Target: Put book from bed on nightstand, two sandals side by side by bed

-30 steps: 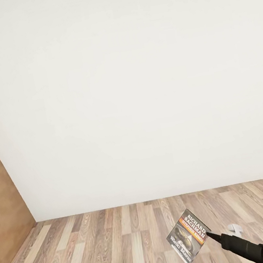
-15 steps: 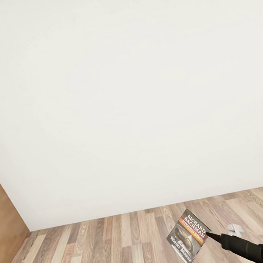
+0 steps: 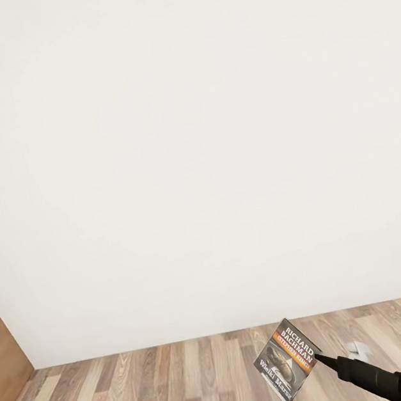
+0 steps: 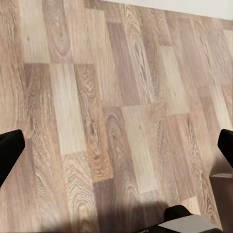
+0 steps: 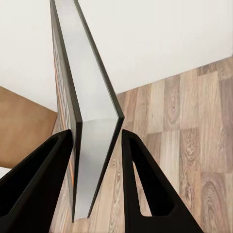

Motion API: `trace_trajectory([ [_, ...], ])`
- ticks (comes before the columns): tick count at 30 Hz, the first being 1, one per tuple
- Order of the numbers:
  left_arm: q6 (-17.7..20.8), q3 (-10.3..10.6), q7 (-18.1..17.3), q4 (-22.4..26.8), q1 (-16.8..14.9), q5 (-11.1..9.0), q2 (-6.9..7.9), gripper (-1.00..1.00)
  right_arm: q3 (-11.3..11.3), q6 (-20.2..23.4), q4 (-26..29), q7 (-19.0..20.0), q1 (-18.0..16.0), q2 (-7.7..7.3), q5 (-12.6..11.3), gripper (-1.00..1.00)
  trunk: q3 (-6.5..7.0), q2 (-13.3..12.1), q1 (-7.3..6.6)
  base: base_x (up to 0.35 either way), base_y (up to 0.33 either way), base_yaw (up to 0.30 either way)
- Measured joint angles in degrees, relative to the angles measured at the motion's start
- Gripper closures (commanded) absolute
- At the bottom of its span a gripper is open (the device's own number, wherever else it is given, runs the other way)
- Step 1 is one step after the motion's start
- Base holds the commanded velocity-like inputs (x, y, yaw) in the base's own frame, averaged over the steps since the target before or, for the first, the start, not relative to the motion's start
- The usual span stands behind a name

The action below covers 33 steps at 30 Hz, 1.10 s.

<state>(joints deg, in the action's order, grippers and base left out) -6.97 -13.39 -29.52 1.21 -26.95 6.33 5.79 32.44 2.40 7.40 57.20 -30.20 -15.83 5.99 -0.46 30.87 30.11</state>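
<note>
My right claw (image 3: 318,357) clamps the book (image 3: 285,360) upright, cover facing left, w/ bare wall ahead; left claw (image 4: 116,155) gapes empty over floor (image 4: 97,97). No nightstand in sight yet.

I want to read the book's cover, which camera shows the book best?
The head view: the book faces the camera, title and orange band legible, held by the right gripper. The right wrist view gives only its edge and pages between the fingers.
</note>
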Motion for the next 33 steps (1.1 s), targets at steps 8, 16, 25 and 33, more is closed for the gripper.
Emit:
trace_trajectory([
  [8, 0.0, -0.04, 0.0, 0.0, 0.0, 0.01, 0.0, -1.0, 0.0, 0.0, 0.0, 0.0, 0.0, 0.0, 0.0, 1.0, 0.0, 0.0, 0.0, 0.332, 0.0, 0.0],
  [16, 0.02, -0.01, 0.0, 0.0, 0.01, -0.01, 0.0, -1.0, 0.01, -0.02, 0.0, 0.0, 0.0, 0.0, 0.0, 1.0, 0.0, 0.0, 0.0, 0.332, 0.0, 0.0],
  [25, 0.03, -0.04, 0.0, 0.0, 0.01, 0.0, 0.0, -1.0, 0.04, -0.01, 0.0, 0.07, 0.0, -0.01, 0.0, 1.0, 0.0, -0.01, 0.0, 0.317, 0.0, 0.0],
  [33, 0.0, -0.06, 0.02, -0.01, 0.0, -0.04, -0.01, -1.0, 0.25, -0.01, 0.02, 0.33, 0.0, -0.08, -0.08, 1.0, 0.0, -0.01, 0.03, 0.053, 0.0, -0.083],
])
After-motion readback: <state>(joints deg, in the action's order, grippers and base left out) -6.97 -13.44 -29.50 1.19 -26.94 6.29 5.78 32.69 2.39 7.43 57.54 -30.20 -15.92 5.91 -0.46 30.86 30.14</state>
